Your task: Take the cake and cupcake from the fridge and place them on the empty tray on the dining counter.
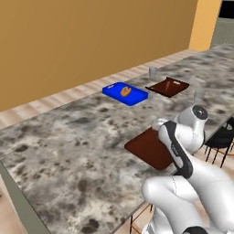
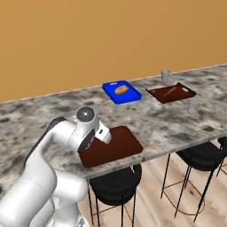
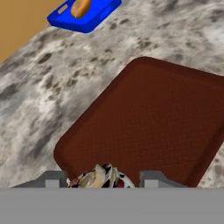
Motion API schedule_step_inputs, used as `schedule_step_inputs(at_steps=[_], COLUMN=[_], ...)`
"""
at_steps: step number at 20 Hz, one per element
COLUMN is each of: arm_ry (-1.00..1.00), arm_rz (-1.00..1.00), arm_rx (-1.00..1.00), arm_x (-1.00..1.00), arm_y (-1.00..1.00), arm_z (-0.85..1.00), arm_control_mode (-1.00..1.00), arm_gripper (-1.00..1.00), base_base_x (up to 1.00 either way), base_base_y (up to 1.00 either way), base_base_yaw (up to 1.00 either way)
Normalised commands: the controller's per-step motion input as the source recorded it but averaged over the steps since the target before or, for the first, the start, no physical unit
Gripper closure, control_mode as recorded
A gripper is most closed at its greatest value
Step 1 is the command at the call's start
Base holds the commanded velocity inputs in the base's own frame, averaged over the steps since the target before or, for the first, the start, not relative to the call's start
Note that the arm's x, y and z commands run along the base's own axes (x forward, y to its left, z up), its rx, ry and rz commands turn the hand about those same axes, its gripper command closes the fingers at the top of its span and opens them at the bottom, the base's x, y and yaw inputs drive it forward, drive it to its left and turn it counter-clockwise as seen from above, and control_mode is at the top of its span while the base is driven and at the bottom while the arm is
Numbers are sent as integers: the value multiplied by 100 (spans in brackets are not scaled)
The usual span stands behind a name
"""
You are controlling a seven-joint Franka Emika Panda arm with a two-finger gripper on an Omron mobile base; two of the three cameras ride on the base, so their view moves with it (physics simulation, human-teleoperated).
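Reaches from the left, with the gripper point(image 3: 103, 177) low over the near edge of the tray point(image 3: 148, 122), most likely so that the load can go straight down onto it. Holds between the fingertips point(image 3: 151, 179) a small pastry point(image 3: 101, 175), pale and crinkled with brown and a touch of red; cannot tell from this much whether cake or cupcake. Keeps the jaws partly spread, closed on the pastry's two sides, not wide open and not pinched to nothing, which suits a soft thing that would crush. Carries the pastry clear of the tray floor, by the look of it, though cannot tell contact for certain. Shows the dark reddish-brown tray bare across its whole floor, lying flat on the worktop point(image 2: 177, 119) near its front edge, above a black stool point(image 2: 115, 181), within easy reach of the arm. Leaves alone, further right and back toward the wall, the blue tray point(image 2: 122, 93) with its orange item point(image 2: 120, 90), well apart from the brown one. Passes over, right again, a second brown tray point(image 2: 172, 93) with a thin utensil on it, a grey glass point(image 2: 165, 75) just behind and another glass point(image 2: 193, 105) in front. Calls next, as a judgement, for a short descent and a gentle release.
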Motion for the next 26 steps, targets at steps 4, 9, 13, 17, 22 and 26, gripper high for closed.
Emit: schedule_step_inputs(at_steps=[4,9,13,17,22,26], arm_ry=[-2,-1,1,2,1,1], arm_rz=[0,0,0,0,0,0], arm_rx=[1,0,0,0,1,1], arm_x=[19,31,44,37,12,11], arm_y=[0,-1,-3,-5,0,0], arm_z=[-40,-32,-26,-25,-27,-28], arm_control_mode=[-100,-100,-100,-100,-100,-100], arm_gripper=[100,100,100,100,100,100], base_base_x=[0,0,0,0,0,0], base_base_y=[0,0,0,0,0,0], base_base_yaw=[0,0,0,0,0,0])
